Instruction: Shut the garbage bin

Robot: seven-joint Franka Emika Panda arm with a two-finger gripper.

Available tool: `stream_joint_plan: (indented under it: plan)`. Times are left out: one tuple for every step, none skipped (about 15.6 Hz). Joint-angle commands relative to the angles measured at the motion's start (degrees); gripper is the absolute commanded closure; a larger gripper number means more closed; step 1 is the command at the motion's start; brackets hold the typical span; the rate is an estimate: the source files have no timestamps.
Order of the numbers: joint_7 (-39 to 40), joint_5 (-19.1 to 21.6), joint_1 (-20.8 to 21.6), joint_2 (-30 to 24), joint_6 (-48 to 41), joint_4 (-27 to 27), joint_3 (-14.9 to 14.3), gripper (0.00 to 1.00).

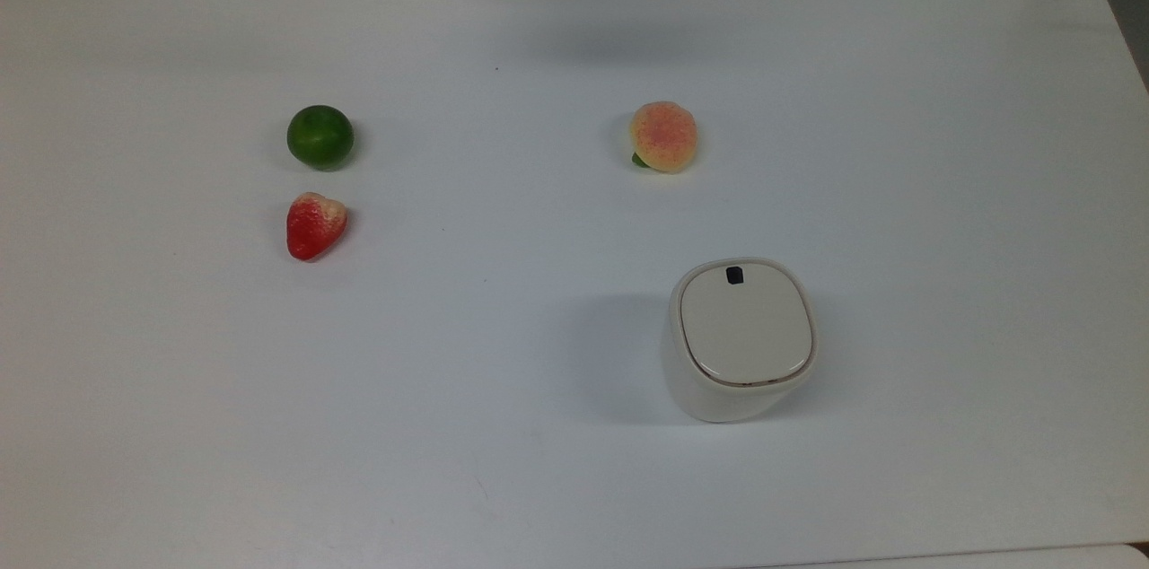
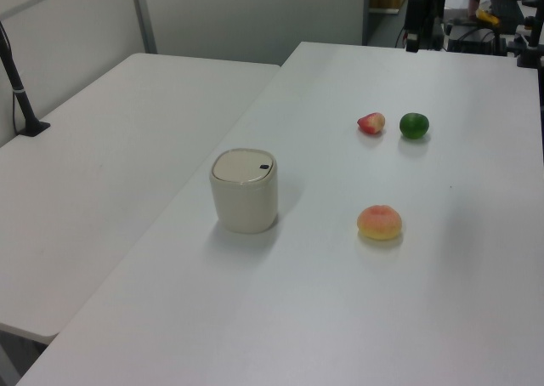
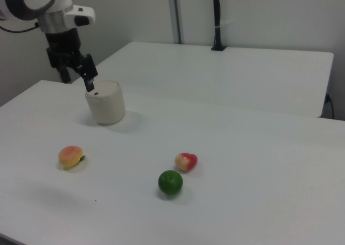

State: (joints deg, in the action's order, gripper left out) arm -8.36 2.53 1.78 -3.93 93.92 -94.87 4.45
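And here is the garbage bin (image 1: 741, 340), standing upright on the table (image 1: 503, 479), low and right of centre in the top view, with nothing touching it. Its lid (image 1: 745, 327) lies flat on the body, rim to rim all the way round, so by the look of things the bin reads as closed already.

Now the hand (image 2: 415, 37). In the left view it hangs at the table's far end, well apart from the bin, which sits a little left of the left view's centre. In the right view the hand (image 3: 78, 84) hangs from the arm (image 3: 48, 10) with its fingers spread and nothing between them. One fingertip overlaps the bin's rim there, but that looks like a matter of the viewing angle, not contact.

So the relation that counts: from the hand, the bin lies out across the table, toward the top view's bottom and a little to the top view's right. The peach (image 1: 663, 136) sits roughly between them. The lid's black tab (image 1: 734, 275) is on the edge toward the top view's top, the side facing the hand. The bin has no long axis to speak of; its lid is a rounded square, so a press from straight above would do from any heading.

The lime (image 1: 320, 137) and the strawberry (image 1: 314, 225) sit together well off to the top view's left, clear of any line between hand and bin.

Judging from this, any final press would mean a long reach out and down.
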Motion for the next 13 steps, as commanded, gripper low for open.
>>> stream_joint_plan:
  plan:
    - [0.62, 0.28, -0.91, -1.52, 1.61, -2.51, 0.04, 0.0]
    - [1.32, 0.28, -0.73, -1.43, 3.27, -2.69, -0.14, 0.0]
    - [2.28, 0.19, -0.64, -1.34, 4.85, -3.21, -0.23, 0.0]
    - [3.16, 0.19, -0.29, -0.82, 6.09, -3.3, -0.4, 0.0]
    - [3.52, 0.11, 0.5, -0.12, 6.71, -3.13, -1.45, 0.0]
    - [3.79, -0.16, 2.16, 0.24, 7.59, -2.96, -3.29, 0.0]
    - [4.48, -0.33, 3.92, 0.33, 8.9, -2.95, -5.22, 0.0]
    - [5.36, -0.33, 4.45, 0.33, 10.04, -2.95, -6.54, 0.0]
    - [5.54, -0.33, 4.29, -0.02, 10.14, -2.95, -6.82, 0.0]
    - [5.63, -0.25, 4.02, -0.11, 10.06, -2.87, -6.82, 0.0]
    - [5.63, -0.25, 3.93, -0.02, 10.14, -2.78, -6.82, 0.0]
    - [5.63, -0.25, 3.93, 0.07, 10.32, -2.78, -6.82, 0.0]
    - [5.63, -0.33, 4.02, 0.15, 10.14, -2.78, -6.73, 0.0]
